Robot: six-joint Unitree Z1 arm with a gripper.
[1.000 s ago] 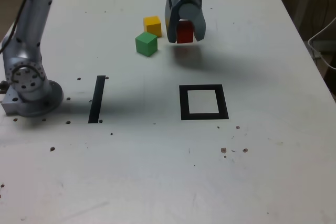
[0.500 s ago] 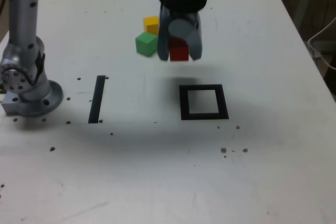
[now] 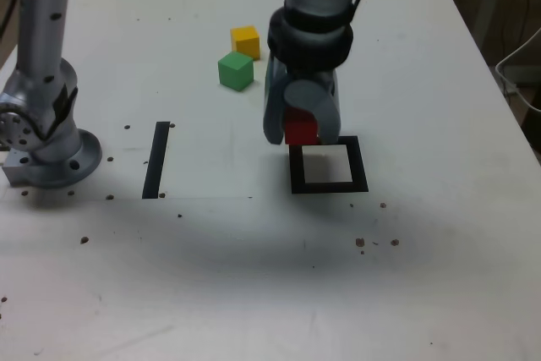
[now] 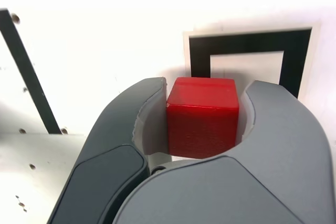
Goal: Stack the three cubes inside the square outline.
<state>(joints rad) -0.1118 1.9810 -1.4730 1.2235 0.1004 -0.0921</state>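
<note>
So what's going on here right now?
The gripper is shut on the red cube, carried above the table by the far edge of the square outline. It is not yet set down inside; the white centre looks bare. The green cube and yellow cube sit close together farther back, untouched. Nothing is stacked yet.

Red cube (image 3: pixel 300 131) held off table, just by black square outline (image 3: pixel 329 166) w/ white centre. Green cube (image 3: pixel 236 70) & yellow cube (image 3: pixel 246 41) sit close together, well apart from outline.
</note>
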